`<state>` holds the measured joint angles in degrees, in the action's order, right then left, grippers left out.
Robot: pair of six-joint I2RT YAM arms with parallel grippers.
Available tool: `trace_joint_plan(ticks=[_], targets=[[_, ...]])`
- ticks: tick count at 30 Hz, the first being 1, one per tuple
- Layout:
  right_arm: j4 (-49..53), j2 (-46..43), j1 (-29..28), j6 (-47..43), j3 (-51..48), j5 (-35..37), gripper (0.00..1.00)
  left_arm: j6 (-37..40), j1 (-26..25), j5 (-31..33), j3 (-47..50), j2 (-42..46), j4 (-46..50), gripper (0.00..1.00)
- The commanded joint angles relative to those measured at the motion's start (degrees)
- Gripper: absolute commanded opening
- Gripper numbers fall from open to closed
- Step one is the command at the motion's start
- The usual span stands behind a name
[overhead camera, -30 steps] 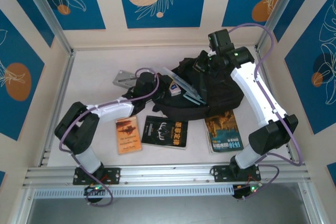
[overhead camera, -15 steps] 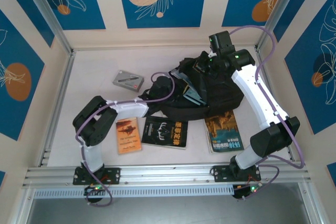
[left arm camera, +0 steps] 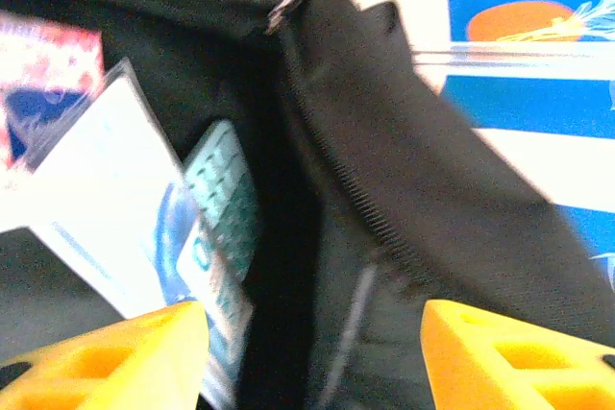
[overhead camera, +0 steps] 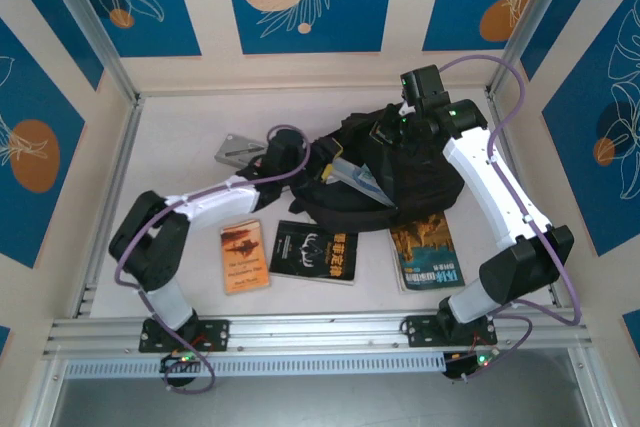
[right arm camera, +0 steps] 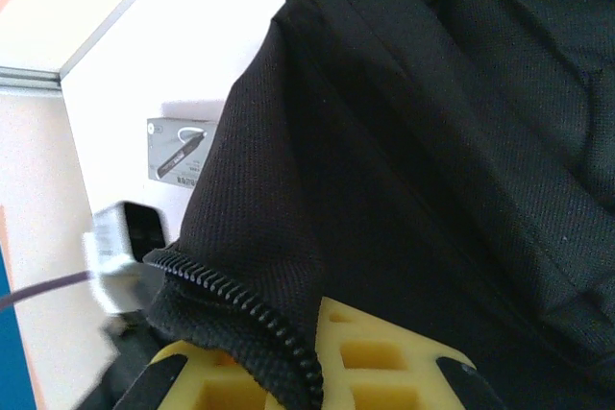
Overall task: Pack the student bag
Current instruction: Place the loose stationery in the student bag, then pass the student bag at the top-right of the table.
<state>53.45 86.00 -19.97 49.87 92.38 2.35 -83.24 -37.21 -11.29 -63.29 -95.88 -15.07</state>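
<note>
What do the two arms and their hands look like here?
The left arm and right arm have white links, bulky black joints and looping purple cables. The left hand has orange-yellow fingers with square recesses; the right hand paler yellow ones.

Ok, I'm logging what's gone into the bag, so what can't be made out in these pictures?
- Inside of the student bag: top view, dark, behind its own fabric.
- Books at its opening: left wrist view, blurred, cut off at the left edge; covers unreadable.
- Grey box: top view, the left arm covers one end; print too small.
- Right gripper: right wrist view, the bag's zipper edge lies over it.
</note>
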Motion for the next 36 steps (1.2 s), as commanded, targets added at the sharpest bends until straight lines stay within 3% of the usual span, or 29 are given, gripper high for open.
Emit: trace_joint_plan(ticks=[1, 7, 15, 17, 22, 26, 29, 31, 33, 36], targets=[[-0.2, -3.0, -0.1, -0.7, -1.8, -3.2, 0.0, 1.9, 0.7, -4.5, -0.9, -0.4, 0.6, 0.63], [-1.3, -4.6, -0.2, 0.0, -4.3, -4.6, 0.0, -1.1, 0.0, -6.4, -5.5, -4.1, -3.6, 0.71], [-1.9, -4.8, -1.3, 1.0, -4.9, -5.1, 0.0, -6.5, -1.3, -6.0, -11.0, -8.9, -6.2, 0.69], [-2.0, -4.8, -1.4, 1.0, -5.2, -5.0, 0.0, -7.4, -1.4, -5.6, -11.7, -9.6, -6.8, 0.61], [-0.5, -4.7, -1.5, -0.9, -4.9, -3.8, 0.0, -7.1, -0.4, -3.9, -10.8, -7.9, -5.3, 0.2], [3.0, -3.2, -1.7, -5.6, -1.9, -2.6, 0.01, -5.2, 0.9, -4.3, -10.8, -6.6, -1.9, 0.02], [6.4, -1.2, -2.2, -11.0, 1.4, -1.9, 0.18, -4.1, 1.6, -4.7, -11.3, -6.2, -0.4, 0.0], [9.8, 1.0, -3.4, -16.0, 5.0, 0.3, 0.41, -3.5, 2.1, -5.6, -12.4, -6.3, 0.7, 0.0], [14.1, 3.9, -5.7, -22.0, 9.9, 5.7, 0.51, -2.6, 2.6, -6.1, -13.2, -6.3, 1.6, 0.0], [18.4, 8.1, -10.9, -31.5, 16.5, 16.7, 0.57, -1.4, 3.2, -6.6, -14.1, -6.0, 3.4, 0.0]])
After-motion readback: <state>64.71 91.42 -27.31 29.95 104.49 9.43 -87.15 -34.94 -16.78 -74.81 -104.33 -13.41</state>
